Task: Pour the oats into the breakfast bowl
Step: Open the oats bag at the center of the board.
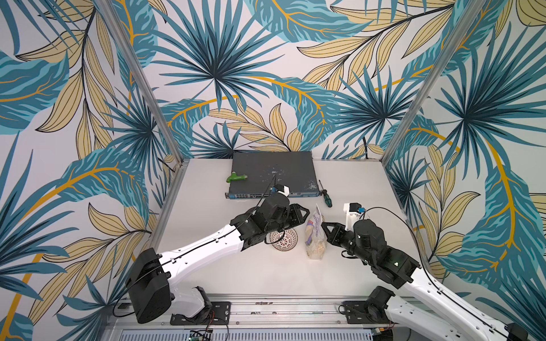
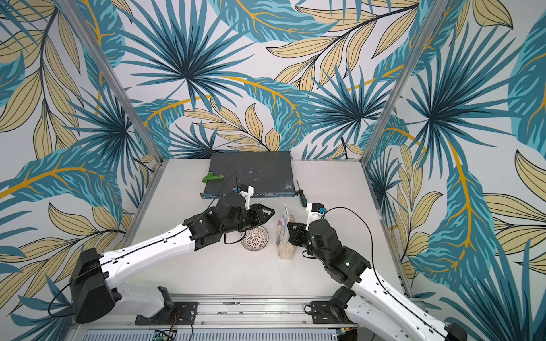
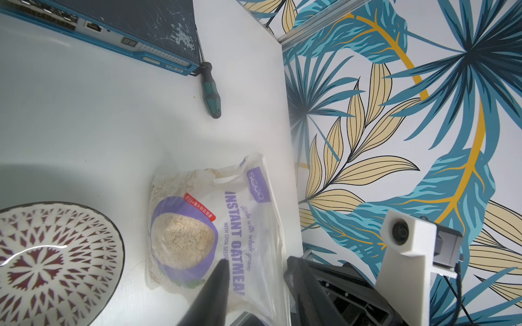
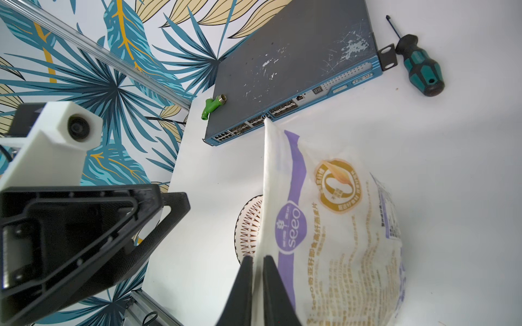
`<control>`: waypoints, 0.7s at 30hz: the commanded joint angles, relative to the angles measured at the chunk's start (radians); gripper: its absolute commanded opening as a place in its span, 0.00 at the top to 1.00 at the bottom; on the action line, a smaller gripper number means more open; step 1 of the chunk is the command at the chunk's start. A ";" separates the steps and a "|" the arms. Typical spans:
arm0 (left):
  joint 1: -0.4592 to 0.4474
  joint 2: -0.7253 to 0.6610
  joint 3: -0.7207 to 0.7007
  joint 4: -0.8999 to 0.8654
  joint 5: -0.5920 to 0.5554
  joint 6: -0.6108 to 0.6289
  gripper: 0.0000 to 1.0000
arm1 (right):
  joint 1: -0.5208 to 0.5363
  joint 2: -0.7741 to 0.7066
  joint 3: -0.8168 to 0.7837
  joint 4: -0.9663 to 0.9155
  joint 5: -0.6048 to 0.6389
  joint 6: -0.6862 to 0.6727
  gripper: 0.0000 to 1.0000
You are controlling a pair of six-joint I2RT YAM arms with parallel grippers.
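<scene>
The bag of oats (image 1: pixel 315 236) is standing upright mid-bench, just beside the breakfast bowl (image 1: pixel 284 240). Both are sitting well in from every bench (image 1: pixel 266 274) edge, with open surface stretching toward the front rail. The right hand (image 4: pixel 257 262) is pinching the bag's edge seam. The left hand (image 1: pixel 305 212) is hovering above the bowl's far side, and it is part open. The label is reading "seeo", "INSTANT" and "Made with whole grains". A network switch (image 1: pixel 271 171) and a screwdriver (image 1: pixel 326 197) are lying behind.
</scene>
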 commanded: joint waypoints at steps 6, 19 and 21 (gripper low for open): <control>-0.016 0.010 0.039 0.006 0.000 0.004 0.59 | -0.001 -0.013 -0.037 0.020 0.013 0.014 0.88; -0.052 0.044 0.075 0.012 0.034 0.013 0.59 | -0.001 -0.024 -0.055 0.021 0.021 0.021 1.00; -0.057 0.059 0.081 0.016 0.049 0.012 0.59 | -0.001 -0.025 -0.059 0.018 0.025 0.023 1.00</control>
